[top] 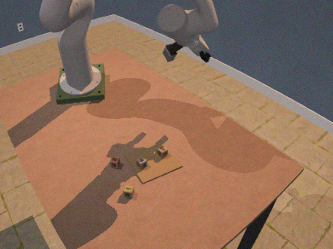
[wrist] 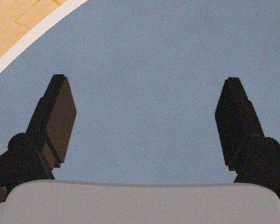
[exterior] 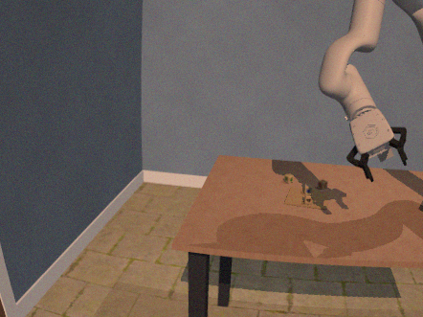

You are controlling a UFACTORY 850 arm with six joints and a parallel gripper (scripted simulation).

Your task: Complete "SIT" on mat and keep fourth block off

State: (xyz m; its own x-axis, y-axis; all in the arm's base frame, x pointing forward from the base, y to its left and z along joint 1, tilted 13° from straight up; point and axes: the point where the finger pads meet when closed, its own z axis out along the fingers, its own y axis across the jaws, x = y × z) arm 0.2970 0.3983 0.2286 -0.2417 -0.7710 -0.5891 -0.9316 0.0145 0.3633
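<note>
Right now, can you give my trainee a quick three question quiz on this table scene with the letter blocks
1. True or false: the gripper is open and holds nothing.
2. How many blocks sit on the mat? A) one B) two C) three
3. Fill in: the red-sided block and the green-sided block both lie ____ the mat.

Key: 1 true, its fingers stand wide apart with only wall between them. 2 B, a blue-marked block and another block. 3 off, on the bare table.
</note>
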